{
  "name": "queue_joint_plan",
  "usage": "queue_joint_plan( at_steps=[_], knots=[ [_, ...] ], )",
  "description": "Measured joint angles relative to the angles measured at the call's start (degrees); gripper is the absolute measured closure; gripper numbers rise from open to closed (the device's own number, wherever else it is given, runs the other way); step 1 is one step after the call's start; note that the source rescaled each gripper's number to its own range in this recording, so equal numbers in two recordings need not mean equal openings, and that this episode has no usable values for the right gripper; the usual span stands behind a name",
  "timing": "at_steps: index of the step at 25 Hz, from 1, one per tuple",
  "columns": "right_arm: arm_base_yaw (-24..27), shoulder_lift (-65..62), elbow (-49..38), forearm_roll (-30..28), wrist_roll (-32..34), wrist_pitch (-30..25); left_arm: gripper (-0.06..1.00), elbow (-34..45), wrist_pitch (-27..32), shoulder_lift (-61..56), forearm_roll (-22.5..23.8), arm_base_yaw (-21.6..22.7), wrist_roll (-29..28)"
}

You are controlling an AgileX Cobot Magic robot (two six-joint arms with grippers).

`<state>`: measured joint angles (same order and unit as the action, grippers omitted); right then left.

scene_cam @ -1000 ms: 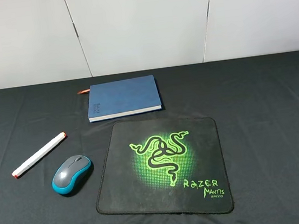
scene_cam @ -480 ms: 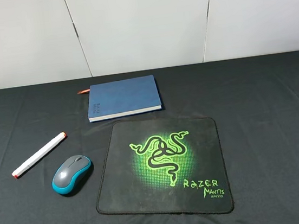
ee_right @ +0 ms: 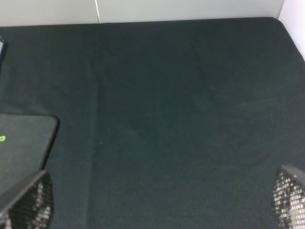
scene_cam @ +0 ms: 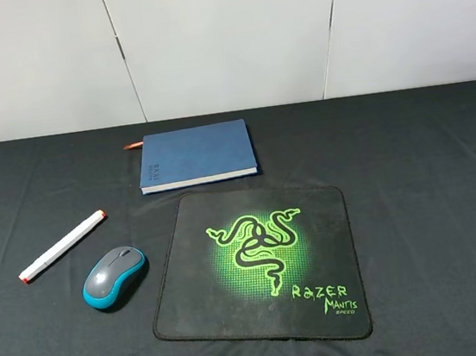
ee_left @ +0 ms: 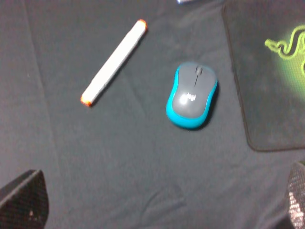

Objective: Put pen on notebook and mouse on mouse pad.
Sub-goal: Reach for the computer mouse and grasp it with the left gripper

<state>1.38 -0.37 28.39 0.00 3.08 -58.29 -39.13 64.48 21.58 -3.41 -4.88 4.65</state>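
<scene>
The white pen with red-orange tips lies slanted on the black cloth at the left. Just in front of it sits the grey and teal mouse, beside the left edge of the black mouse pad with its green snake logo. The dark blue notebook lies closed behind the pad. Neither gripper shows in the exterior high view. In the left wrist view the pen and mouse lie ahead of my left gripper, which is open and empty. My right gripper is open over bare cloth, with a corner of the mouse pad beside it.
A black cloth covers the whole table. White wall panels stand behind its far edge. The table's right edge shows in the right wrist view.
</scene>
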Motion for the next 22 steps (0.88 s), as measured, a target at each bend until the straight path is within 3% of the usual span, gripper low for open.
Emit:
queue_joint_plan(
  at_steps=[12,22],
  knots=[
    [0.0,0.0,0.0,0.0,0.0,0.1,-0.05,-2.3,-3.2,28.9,0.2,-0.3,0.0],
    [0.0,0.0,0.0,0.0,0.0,0.1,-0.04,-2.3,-13.5,50.3,0.3,-8.5,-2.5]
  ],
)
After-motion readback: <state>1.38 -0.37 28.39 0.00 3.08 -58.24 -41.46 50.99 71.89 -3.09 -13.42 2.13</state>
